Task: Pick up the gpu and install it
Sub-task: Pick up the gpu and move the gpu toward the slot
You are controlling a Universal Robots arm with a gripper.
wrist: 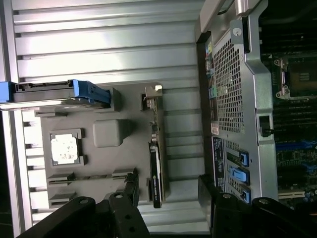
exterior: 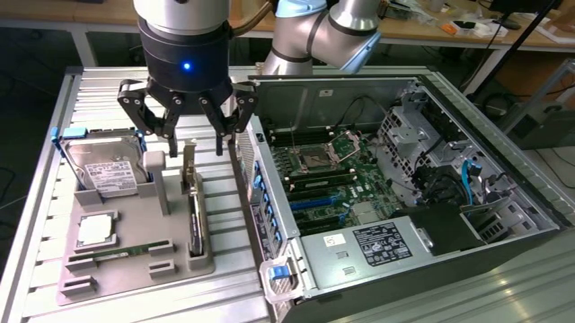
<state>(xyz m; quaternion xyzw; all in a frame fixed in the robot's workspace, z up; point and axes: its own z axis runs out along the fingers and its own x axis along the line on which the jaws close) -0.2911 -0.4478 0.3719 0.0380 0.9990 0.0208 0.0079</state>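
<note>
Pickup not begun: claw [exterior: 195, 145] hung wide open, empty, over gpu [exterior: 195, 215] standing on edge at the case-side edge of the holder tray [exterior: 126, 276]; nothing grasped, nothing installed in computer case [exterior: 306, 101].

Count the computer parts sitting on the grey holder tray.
4. The hard drive leans at the far end, the processor lies flat in front of it, the memory stick sits nearer still, and the gpu stands on edge on the side toward the case. None seems hidden.

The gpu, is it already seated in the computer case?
No, the gpu stands on edge in the gray tray, outside the computer case.
</note>
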